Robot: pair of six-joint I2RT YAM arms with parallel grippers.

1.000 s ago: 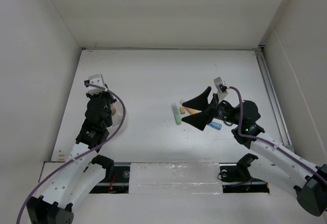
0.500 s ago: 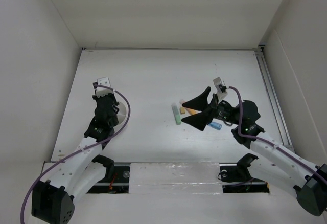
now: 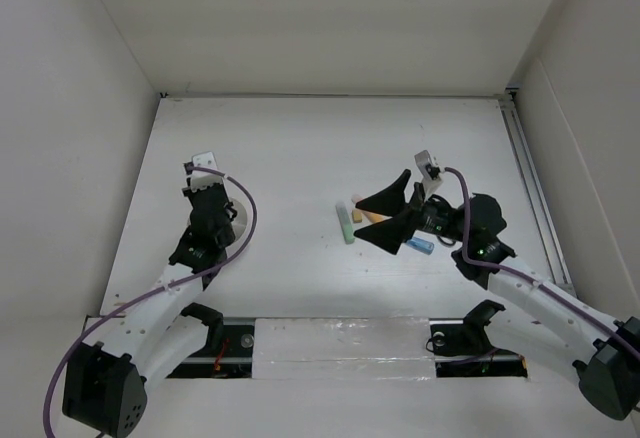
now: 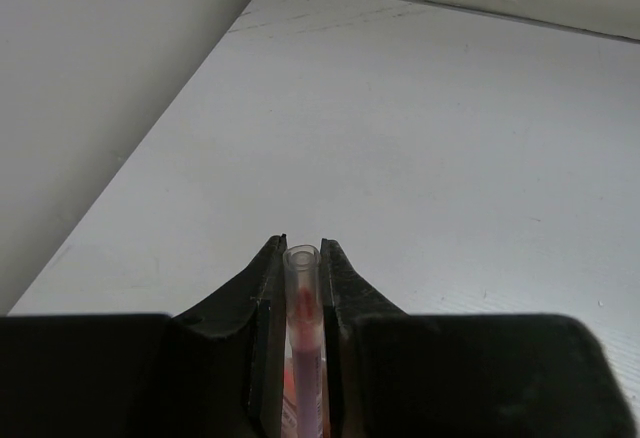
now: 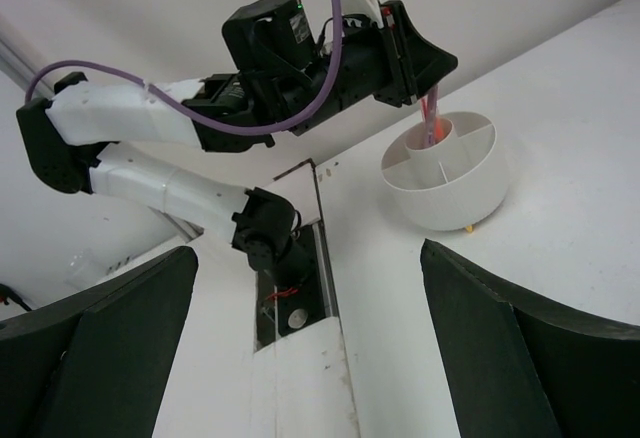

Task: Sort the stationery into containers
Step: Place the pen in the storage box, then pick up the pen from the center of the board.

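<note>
Left gripper (image 4: 302, 256) is clamped tight on a thin red pen (image 4: 303, 303), its tip poking into the middle cup of the white tub (image 5: 447, 196) at 9 o'clock on the table (image 3: 300, 148). Right gripper (image 3: 362, 220) is spread wide, empty, just beside the green marker (image 3: 346, 224) near centre.

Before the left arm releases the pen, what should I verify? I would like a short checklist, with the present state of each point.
1. Grip: the left gripper is shut on the pen. Ok.
2. Aim: in the right wrist view, the pen hangs over the central cup of the tub, and its lower end is at the cup's mouth. Ok.
3. Angle: the pen is close to upright, only slightly tilted. Ok.
4. Depth: how far the pen's end reaches into the cup. Cannot tell.
5. Other arm: the right gripper is open over the markers, well apart from the tub. Ok.
</note>
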